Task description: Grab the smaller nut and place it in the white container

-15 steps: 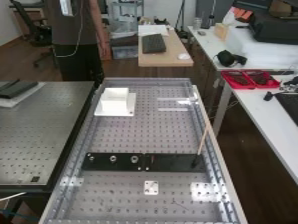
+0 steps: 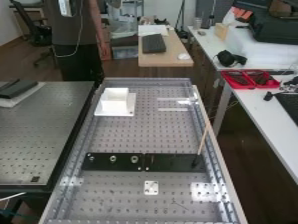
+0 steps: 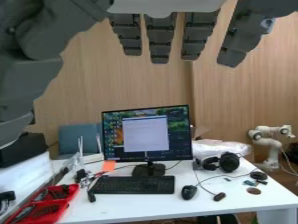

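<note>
Hand [image 3: 160,37] released, its fingers straight and apart, with its base cut off at the wrist view's edge. Clear of its fingers lies one perforated metal surface [image 2: 133,135], its near end cut off. Beyond the fingertips stands one second, white surface [image 3: 133,205], also cut off, bearing one monitor [image 3: 146,135], one keyboard [image 3: 133,185] and one red tray [image 3: 46,212], partly out of frame.

Away from the hand, one flat black bar [image 2: 123,167] crosses the perforated surface. Farther along, also apart from the hand, sits one white container [image 2: 116,104]; its inside is hard to make out. How bar and container lie from the palm, I cannot tell.

Three round metal parts stand in a row on the bar, none touched by the hand: one bearing [image 2: 134,159], one larger nut [image 2: 113,159] beside it, then one smaller nut [image 2: 91,159], so dark and tiny that its outline nearly merges with the bar.
</note>
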